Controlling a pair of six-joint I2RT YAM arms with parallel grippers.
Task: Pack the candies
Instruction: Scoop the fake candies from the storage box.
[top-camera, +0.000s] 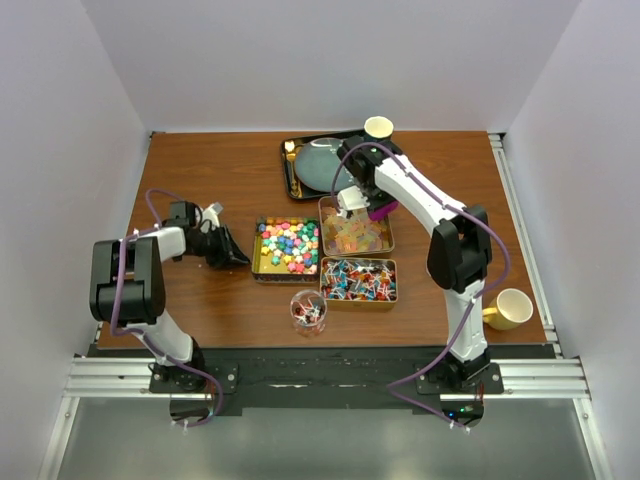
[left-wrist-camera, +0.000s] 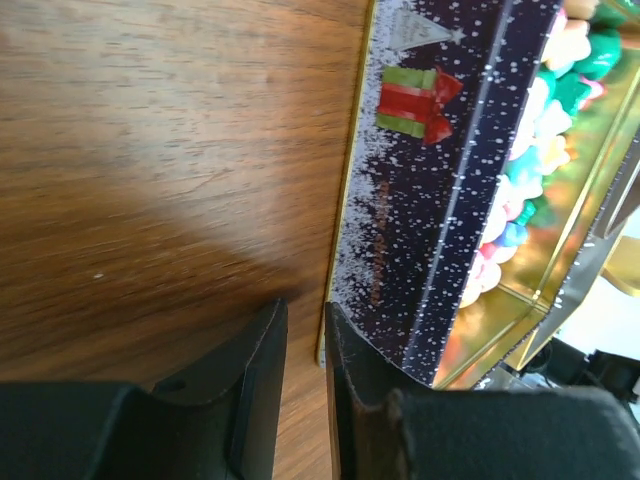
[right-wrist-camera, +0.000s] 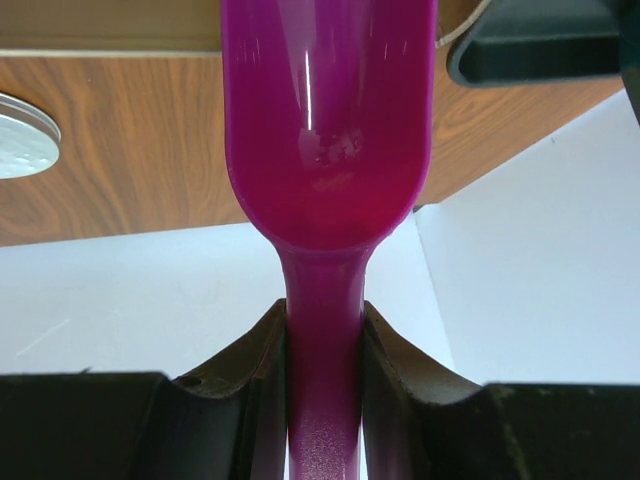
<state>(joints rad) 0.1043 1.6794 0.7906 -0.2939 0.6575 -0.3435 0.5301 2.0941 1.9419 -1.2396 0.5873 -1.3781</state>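
— Where are the candies?
— The bright stars (top-camera: 288, 246) fill the gold tin (top-camera: 284, 277). The pale gummies (top-camera: 356, 238) lie in a second tin (top-camera: 391, 238) touching the gold tin's right side, towards the back. The wrapped pieces (top-camera: 358, 281) lie in a third tin (top-camera: 358, 306), right of the gold tin and towards the front. A few more pieces are in a clear cup (top-camera: 308, 312) just in front of the gold tin's right corner.
— And the left gripper?
— The left gripper (top-camera: 238, 258) is low over the table (top-camera: 200, 160), just left of the gold tin. Its fingers stand a narrow gap apart, gripping nothing. Their tips are right at the tin's corner, and I cannot tell whether they touch it.
— The right one?
— The right gripper (right-wrist-camera: 325, 320) hangs behind and right of the gold tin, over the gummies. Its fingers are clamped on the handle of the purple scoop (right-wrist-camera: 328, 140).
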